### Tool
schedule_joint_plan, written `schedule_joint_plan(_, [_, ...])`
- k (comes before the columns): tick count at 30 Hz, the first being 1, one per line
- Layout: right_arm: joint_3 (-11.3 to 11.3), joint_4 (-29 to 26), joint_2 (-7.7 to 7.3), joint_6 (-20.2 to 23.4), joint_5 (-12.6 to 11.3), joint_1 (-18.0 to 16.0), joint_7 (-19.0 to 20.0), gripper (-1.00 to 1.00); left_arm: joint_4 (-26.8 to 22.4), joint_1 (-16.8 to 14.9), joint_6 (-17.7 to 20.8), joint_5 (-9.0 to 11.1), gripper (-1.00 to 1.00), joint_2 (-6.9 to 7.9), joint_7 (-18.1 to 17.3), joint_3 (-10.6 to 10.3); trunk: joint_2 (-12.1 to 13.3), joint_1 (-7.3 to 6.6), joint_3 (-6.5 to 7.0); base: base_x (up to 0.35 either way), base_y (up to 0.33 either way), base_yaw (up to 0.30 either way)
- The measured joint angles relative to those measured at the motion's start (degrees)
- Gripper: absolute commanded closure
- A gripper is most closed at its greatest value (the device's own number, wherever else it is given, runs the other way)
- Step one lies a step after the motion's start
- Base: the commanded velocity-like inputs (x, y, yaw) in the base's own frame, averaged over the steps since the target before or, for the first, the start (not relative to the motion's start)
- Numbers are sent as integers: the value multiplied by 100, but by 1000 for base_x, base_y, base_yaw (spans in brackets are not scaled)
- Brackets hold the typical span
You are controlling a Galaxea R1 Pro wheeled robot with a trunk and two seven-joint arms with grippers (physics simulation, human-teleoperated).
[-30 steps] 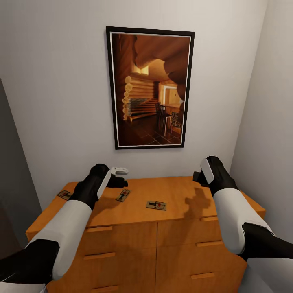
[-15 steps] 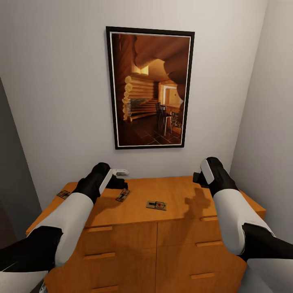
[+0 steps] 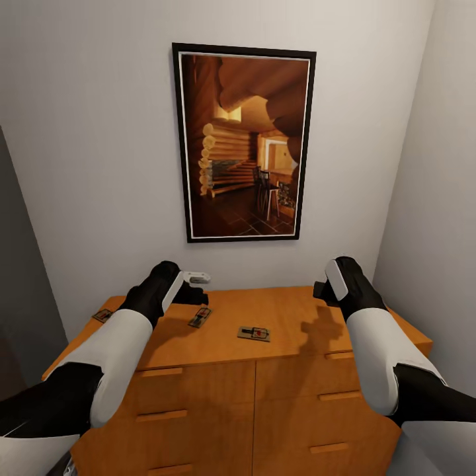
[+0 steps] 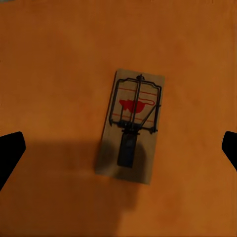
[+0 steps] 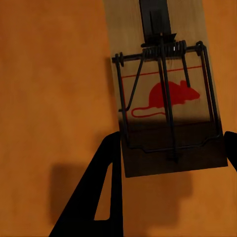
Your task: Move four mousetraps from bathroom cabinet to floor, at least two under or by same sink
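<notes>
Up front in the head view, we face the cabinet (image 3: 264, 357), its orange-brown top carrying 3 mousetraps we can make out: one near the left edge (image 3: 102, 315), one just below our left gripper (image 3: 196, 285) at (image 3: 200, 318), and one toward the middle (image 3: 254, 333). A framed picture (image 3: 243, 142) of a log interior hangs on the wall behind. Our right gripper (image 3: 325, 288) hovers above the right part of the surface, casting a shadow on it.

Next, in the left wrist view, a mousetrap (image 4: 131, 126) lies flat on the orange surface, between 2 dark fingers (image 4: 10, 153) spread wide at the edges and apart from the trap, so this hand is released.

Lastly, in the right wrist view, another mousetrap (image 5: 165, 94) with a red mouse print fills the upper part, held up off the wood. 1 dark finger (image 5: 98, 190) sits beside its corner, the other at the far edge, gripping the trap between them.
</notes>
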Motion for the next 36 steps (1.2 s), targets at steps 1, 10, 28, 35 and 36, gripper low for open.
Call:
schedule_joint_plan(1, [-1, 0, 0, 0, 0, 0, 0, 100, -14, -1, 3, -1, -100, 0, 1, 0, 0, 0, 0, 0, 0, 0])
schedule_joint_plan(10, [-2, 0, -1, 0, 7, 1, 0, 100, -70, -4, 12, -33, -100, -32, 2, -14, 0, 0, 0, 1, 0, 0])
schedule_joint_plan(28, [-3, 0, -9, 0, 9, 1, -1, 100, -25, -4, 1, -50, -100, -30, 10, -10, 0, 0, 0, 67, 0, 0])
schedule_joint_plan(35, [-3, 0, -9, 0, 9, 1, -1, 100, 117, -4, -4, -38, -100, -42, 8, -19, 0, 0, 0, 3, 0, 0])
schedule_joint_plan(36, [-3, 0, -9, 0, 9, 1, -1, 100, 145, -4, -4, -38, -100, -44, 8, -19, 0, 0, 0, 0, 0, 0])
